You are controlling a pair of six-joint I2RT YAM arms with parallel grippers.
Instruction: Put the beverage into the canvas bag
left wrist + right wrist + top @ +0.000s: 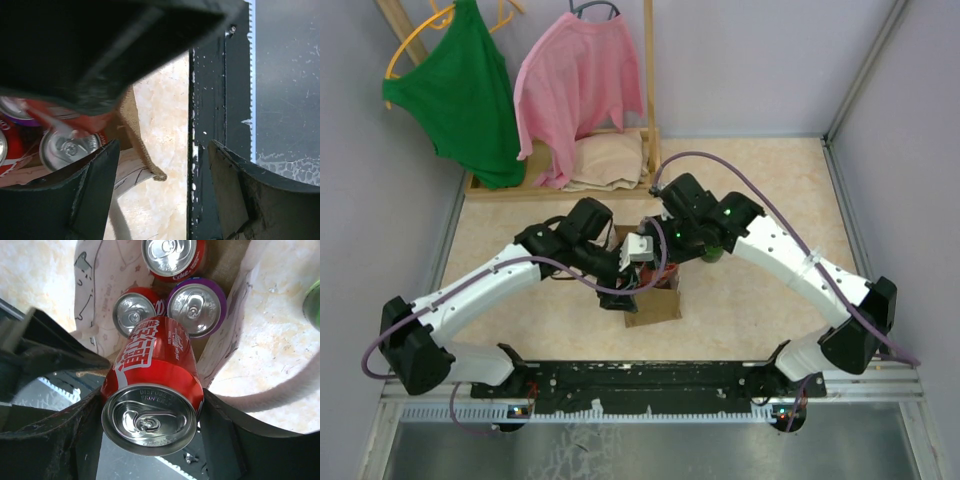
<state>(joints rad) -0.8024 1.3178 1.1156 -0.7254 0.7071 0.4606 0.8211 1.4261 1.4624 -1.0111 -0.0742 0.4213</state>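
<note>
While the held red can hangs over the bag mouth, step: insertion, judged late; can not yet let go.
Bench: pale top, carries the canvas bag.
Garments: green top and pink top hang well behind the canvas bag; folded beige cloth lies below them.
Arms: left arm and right arm meet right over the canvas bag and hide most of it in the top view.
Canvas bag: upright, mouth open, between the two arms; tan edge and pale printed lining show in the wrist views.
Right jaws: closed on the held red can, one on each side of its body near the tab end.
Left jaws: wide apart, nothing gripped. One sits over the bag's rim corner; whether it touches, cannot tell.
Held red can: tab end toward the wrist camera, far end pointing into the bag mouth, above the cans inside; whether it touches them, cannot tell.
Cans inside the bag: two red and one purple, upright, packed close.
Next move, judged: lower the held red can toward the free near side of the bag, keep it off the packed cans and the rim, then part the right jaws.
</note>
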